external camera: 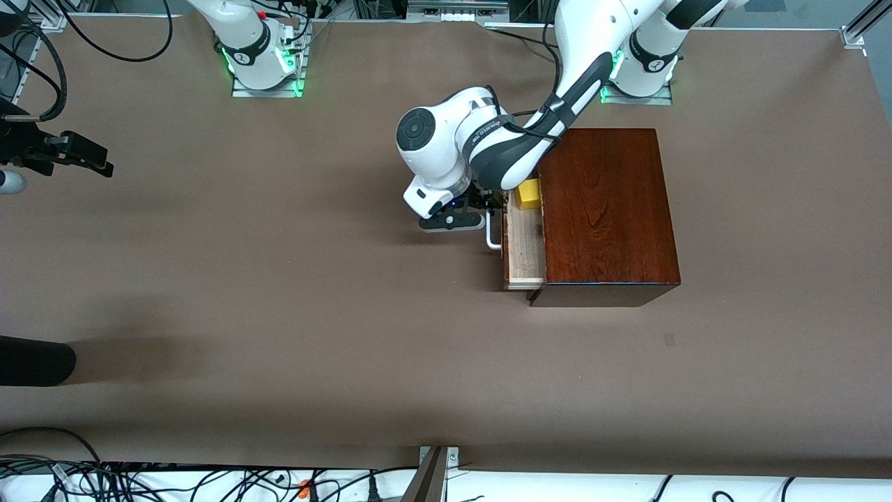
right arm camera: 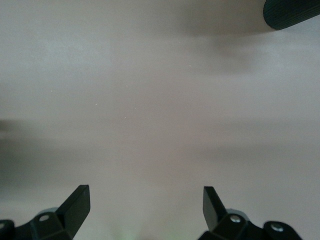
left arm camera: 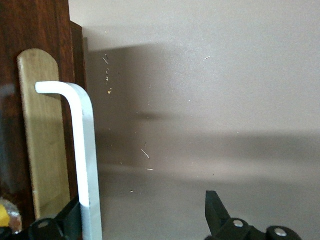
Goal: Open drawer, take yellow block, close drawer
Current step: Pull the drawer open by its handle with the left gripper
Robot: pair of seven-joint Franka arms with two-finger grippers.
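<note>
The dark mahogany box (external camera: 606, 209) stands toward the left arm's end of the table. Its drawer (external camera: 524, 254) is pulled partly out toward the right arm's end, and the pale tray shows. The yellow block (external camera: 528, 193) lies in the tray, at the end farther from the front camera. My left gripper (external camera: 491, 209) (left arm camera: 145, 205) is open at the white bar handle (external camera: 493, 240) (left arm camera: 82, 150). One finger (left arm camera: 72, 212) sits between the handle and the drawer front (left arm camera: 15, 50), the other finger (left arm camera: 214, 205) outside. My right gripper (external camera: 87, 157) (right arm camera: 146, 192) waits open over bare table.
A black cylinder (external camera: 35, 361) (right arm camera: 292, 12) juts in at the right arm's end of the table. Brown tabletop (external camera: 313, 293) spreads between it and the box. Cables (external camera: 139, 481) run along the edge nearest the front camera.
</note>
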